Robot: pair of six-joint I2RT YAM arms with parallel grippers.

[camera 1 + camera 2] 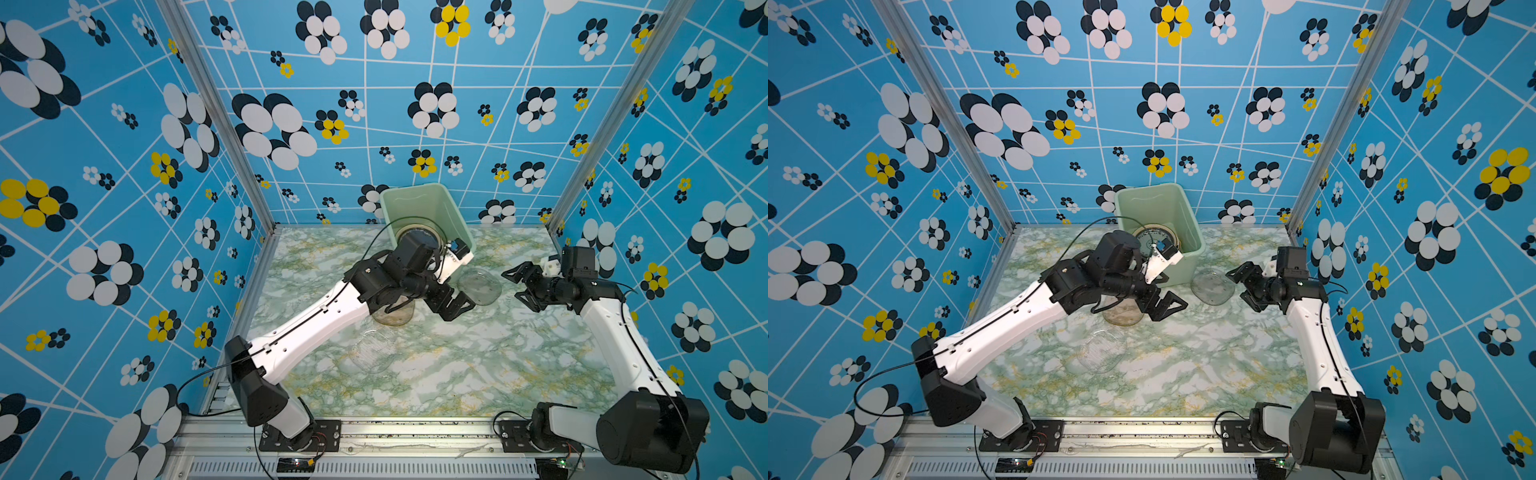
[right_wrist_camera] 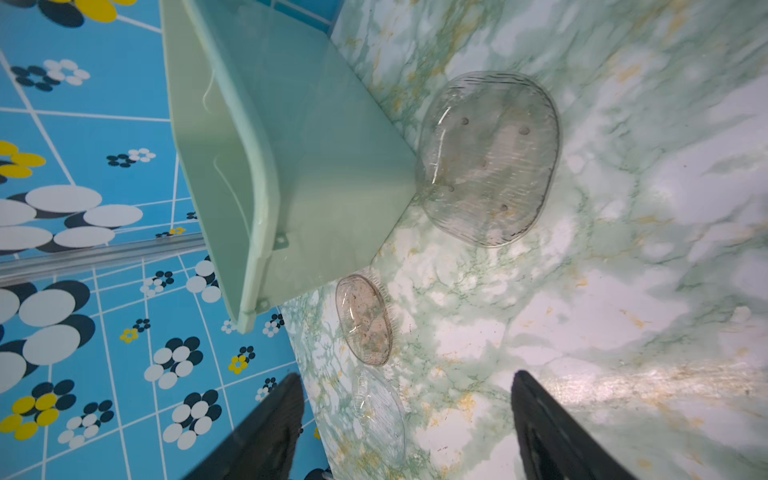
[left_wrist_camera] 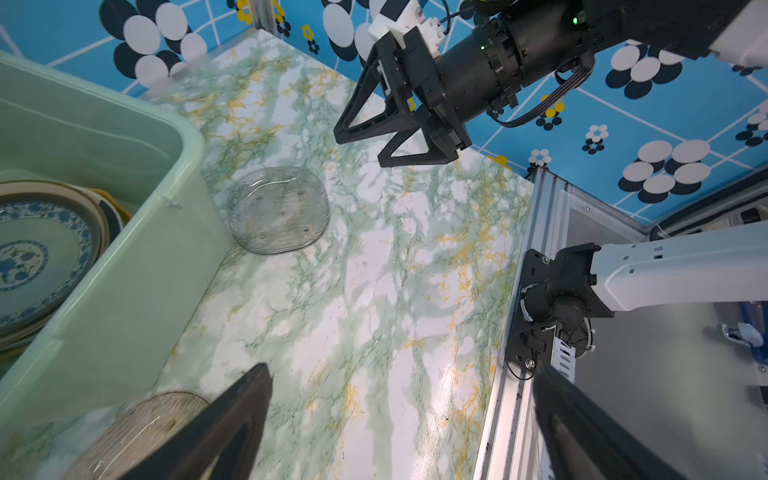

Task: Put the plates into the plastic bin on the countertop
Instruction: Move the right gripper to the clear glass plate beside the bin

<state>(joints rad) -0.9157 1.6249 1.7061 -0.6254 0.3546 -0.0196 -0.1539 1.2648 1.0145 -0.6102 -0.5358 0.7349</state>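
Our left claw [image 1: 458,307] hangs just right of centre in both top views. Its jaws are spread wide with nothing between them, above the green, white and yellow marbled tabletop [image 1: 457,374]. Our right claw [image 1: 512,285] faces it from the right, its jaws also apart and empty.

Between the two claws a round grey ribbed glass plate [image 1: 480,286] lies flat on the tabletop. It sits just beside the lower right corner of the pale mint-green rectangular plastic bin [image 1: 415,205], which stands at upper centre against the blue flowered back wall [image 1: 374,104].

Inside the bin a blue-patterned white plate [image 3: 25,257] tops a stack of others. Left of the left claw we see a brown glass plate [image 1: 395,318], partly hidden under the left arm [image 1: 316,320]. A clear ribbed glass plate [image 1: 372,352] lies just below it in the frame.
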